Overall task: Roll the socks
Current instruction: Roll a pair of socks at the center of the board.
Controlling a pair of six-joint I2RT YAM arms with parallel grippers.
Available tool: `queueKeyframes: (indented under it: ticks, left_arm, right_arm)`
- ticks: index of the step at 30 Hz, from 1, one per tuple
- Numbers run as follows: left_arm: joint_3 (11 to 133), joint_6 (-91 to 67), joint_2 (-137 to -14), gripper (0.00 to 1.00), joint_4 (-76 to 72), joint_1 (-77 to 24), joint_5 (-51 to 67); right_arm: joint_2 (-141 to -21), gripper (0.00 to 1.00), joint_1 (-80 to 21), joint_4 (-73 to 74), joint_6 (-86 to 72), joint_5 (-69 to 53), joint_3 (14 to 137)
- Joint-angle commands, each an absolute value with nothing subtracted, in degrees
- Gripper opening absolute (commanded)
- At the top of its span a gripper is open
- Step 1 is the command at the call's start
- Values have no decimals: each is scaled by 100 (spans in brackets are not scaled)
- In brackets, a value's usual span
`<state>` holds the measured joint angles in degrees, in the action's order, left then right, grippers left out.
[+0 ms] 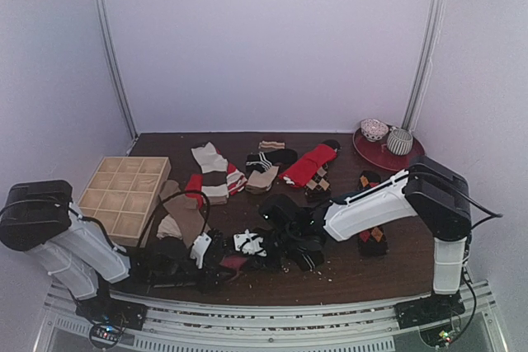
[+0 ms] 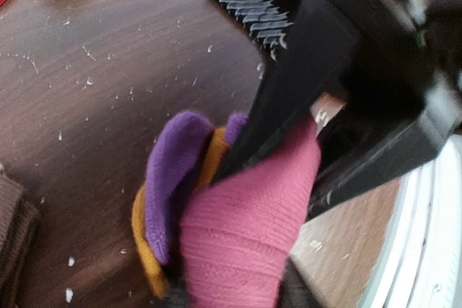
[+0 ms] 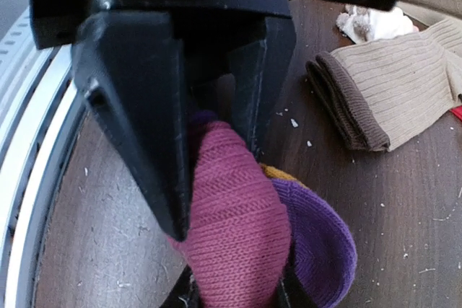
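A magenta sock (image 2: 245, 229) with a purple heel and orange toe sits at the table's near edge, bunched into a fat roll. It also shows in the right wrist view (image 3: 234, 214) and as a small dark-red patch in the top view (image 1: 233, 262). My left gripper (image 2: 231, 295) is shut on one end of it, and my right gripper (image 3: 234, 297) is shut on the other. The two grippers face each other closely, and each one's black fingers fill the other's view. Other socks lie loose: red (image 1: 309, 164), tan (image 1: 183, 212), striped (image 1: 271, 157), argyle (image 1: 373, 239).
A wooden compartment box (image 1: 124, 195) stands at the left. A red plate (image 1: 388, 157) with two bowls sits at the back right. A folded tan sock (image 3: 390, 91) lies close beside the grippers. The table's front rail (image 1: 272, 311) runs just below them.
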<state>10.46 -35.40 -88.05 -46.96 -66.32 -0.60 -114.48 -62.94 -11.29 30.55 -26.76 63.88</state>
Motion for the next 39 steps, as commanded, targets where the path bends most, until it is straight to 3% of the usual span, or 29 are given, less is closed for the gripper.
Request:
queueKeyframes:
  ticks: [1, 4, 8, 12, 20, 35, 39]
  left_arm:
    - [1070, -3208, -8718, 49, -2814, -6706, -67]
    - [1368, -2812, -8212, 74, -2368, -6706, -399]
    - [1481, -2248, -7451, 88, -2135, -6721, -896]
    - [1240, -1598, -6889, 88, -2793, -6836, -1211]
    - [962, -650, -6795, 78, -3701, -6943, -928]
    - [772, -573, -7810, 76, -4539, -6937, -1243]
    - [841, -560, -8056, 63, -4548, -6935, -1273]
  right_arm:
    - [-12058, 17, -6182, -13, 1896, -2857, 6672]
    - [-12274, 17, -6146, 632, 1361, -3013, 6843]
    - [-12515, 17, -6063, 1197, 710, -3166, 6925]
    - [-12719, 16, -5956, 1257, 236, -3389, 6852]
    - [-13011, 16, -5777, 1423, -16, -3338, 6906]
    - [-13160, 16, -5676, 1811, 287, -3297, 6983]
    - [-13179, 16, -5664, 1868, 337, -3289, 7000]
